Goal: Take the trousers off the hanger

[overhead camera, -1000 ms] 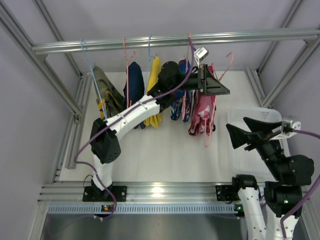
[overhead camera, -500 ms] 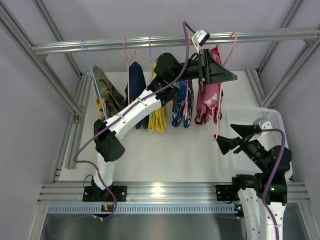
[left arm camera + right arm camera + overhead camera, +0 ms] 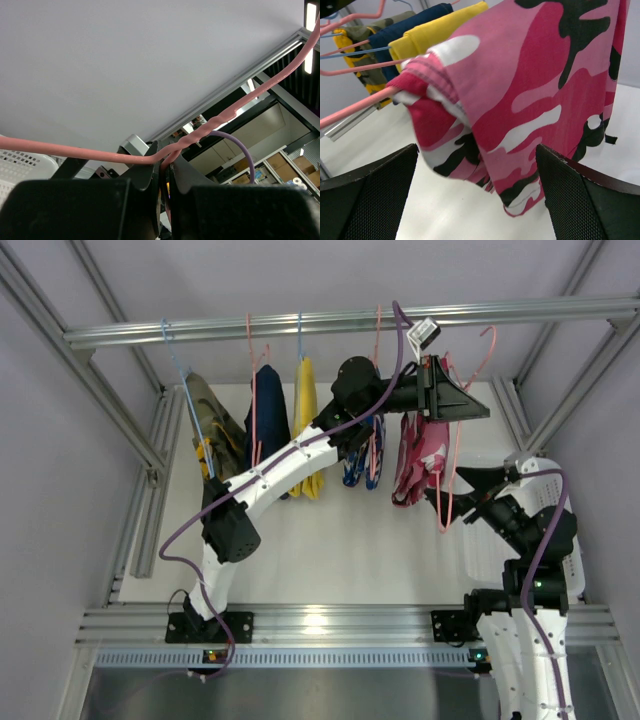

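**Camo trousers hanging on the hanger, one claw clamped, the other wide apart**

Top view, going left to right under the grey metal rail (image 3: 300, 322). Around 10 o'clock there's an olive patterned garment (image 3: 215, 425). Next to it is a navy garment (image 3: 270, 405), and a yellow garment (image 3: 306, 400) hangs near 12. Just right of that are the blue trousers with red and white print (image 3: 360, 465), partly behind the left arm.

The left claw (image 3: 470, 410) is up at about 2 o'clock. In its wrist view, the left claw (image 3: 164, 155) is pinched together on the twisted neck of the pink wire hanger (image 3: 75, 150). I can't tell whether the hook touches the rail.

The red-pink trousers with white and dark camo print (image 3: 418, 455) hang from that hanger (image 3: 450, 480), above the white table (image 3: 330, 540). In the right wrist view they're draped over the hanger bar (image 3: 355, 112), with the folded cloth (image 3: 535, 90) drooping down.

The right claw (image 3: 455, 495) sits at about 3 o'clock, just beside the lower end of the hanger. Its fingers are spread well apart with nothing held (image 3: 476, 150), and the camo cloth hangs in front of the gap. A white plastic basket (image 3: 545, 475) is at the far right.
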`<state>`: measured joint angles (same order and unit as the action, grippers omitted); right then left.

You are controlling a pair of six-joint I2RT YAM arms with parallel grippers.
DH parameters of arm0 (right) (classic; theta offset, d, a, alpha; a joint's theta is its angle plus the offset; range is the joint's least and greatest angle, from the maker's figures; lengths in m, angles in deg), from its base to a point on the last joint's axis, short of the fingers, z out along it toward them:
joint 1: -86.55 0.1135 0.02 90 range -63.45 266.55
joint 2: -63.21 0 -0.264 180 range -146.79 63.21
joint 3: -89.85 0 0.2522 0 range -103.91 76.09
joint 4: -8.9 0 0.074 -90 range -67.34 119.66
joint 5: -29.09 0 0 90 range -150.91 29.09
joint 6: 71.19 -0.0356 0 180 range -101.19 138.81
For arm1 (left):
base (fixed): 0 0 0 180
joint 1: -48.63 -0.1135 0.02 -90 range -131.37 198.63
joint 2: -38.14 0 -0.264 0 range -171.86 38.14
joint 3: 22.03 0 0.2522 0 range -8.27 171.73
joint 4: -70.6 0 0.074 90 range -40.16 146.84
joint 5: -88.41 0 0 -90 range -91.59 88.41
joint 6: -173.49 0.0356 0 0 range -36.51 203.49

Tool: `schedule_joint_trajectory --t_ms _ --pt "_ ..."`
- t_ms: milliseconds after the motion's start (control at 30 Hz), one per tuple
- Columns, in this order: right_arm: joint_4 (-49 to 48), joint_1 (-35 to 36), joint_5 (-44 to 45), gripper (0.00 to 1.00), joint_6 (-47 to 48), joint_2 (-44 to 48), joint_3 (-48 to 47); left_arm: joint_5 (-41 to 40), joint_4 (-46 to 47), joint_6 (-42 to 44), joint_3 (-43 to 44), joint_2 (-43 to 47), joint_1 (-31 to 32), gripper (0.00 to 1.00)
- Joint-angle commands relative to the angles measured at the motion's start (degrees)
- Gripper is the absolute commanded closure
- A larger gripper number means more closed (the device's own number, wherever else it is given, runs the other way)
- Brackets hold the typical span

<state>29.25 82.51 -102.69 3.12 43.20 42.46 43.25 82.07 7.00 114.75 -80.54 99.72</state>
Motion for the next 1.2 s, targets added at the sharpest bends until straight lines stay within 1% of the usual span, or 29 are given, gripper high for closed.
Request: schedule_joint_trajectory --t_ms 0,67,300,367,500,567,633,767,867,900,967,1033,1167 --pt "-7.73 -0.36 2.91 0.01 1.0 -2.22 -0.21 -2.04 9.48 4.24 5.74 2.48 0.68 1.0" --pt "-8.6 -0.36 4.42 0.01 1.27 -2.4 0.05 -2.04 9.57 4.24 5.91 2.48 1.03 1.0" --pt "-11.68 -0.36 13.46 0.1 1.71 -2.84 0.67 -2.12 9.04 3.89 5.91 2.48 1.91 1.0" --pt "-12.91 -0.36 14.7 0.1 1.8 -2.49 0.84 -2.3 8.87 3.45 5.91 2.57 2.0 1.0" --pt "-15.55 -0.36 18.04 0.14 2.93 -2.58 1.2 -2.21 8.96 3.28 5.65 2.66 2.26 1.0" --pt "-16.95 -0.36 18.66 0.14 3.11 -3.1 1.2 -2.56 8.78 3.01 5.65 2.66 2.26 1.0" --pt "-18.19 -0.36 17.09 0.12 3.2 -4.16 1.19 -2.65 8.87 2.84 5.39 2.66 2.52 1.0" --pt "-23.8 0.42 15.42 0.09 2.85 -7.14 1.72 -2.48 9.39 2.22 5.21 2.13 3.22 1.0" --pt "-26.36 1.39 11.38 0.08 3.11 -11.18 1.02 -2.74 9.57 2.13 5.38 1.69 3.49 1.0" --pt "-26.19 1.66 9.8 0.09 3.29 -11.63 0.85 -2.83 9.48 2.22 5.47 1.6 3.58 1.0" --pt "-25.32 2.18 9.7 0.09 4.51 -11.81 0.67 -2.83 9.92 2.57 5.74 1.78 3.58 1.0" --pt "-23.12 2.27 8.65 0.07 5.57 -10.32 0.84 -2.65 10.36 2.92 6.17 2.04 3.14 1.0" --pt "-16.19 2.27 8.11 0.03 10.3 -4.1 0.84 -2.74 9.49 3.54 7.49 2.04 2.17 1.0"
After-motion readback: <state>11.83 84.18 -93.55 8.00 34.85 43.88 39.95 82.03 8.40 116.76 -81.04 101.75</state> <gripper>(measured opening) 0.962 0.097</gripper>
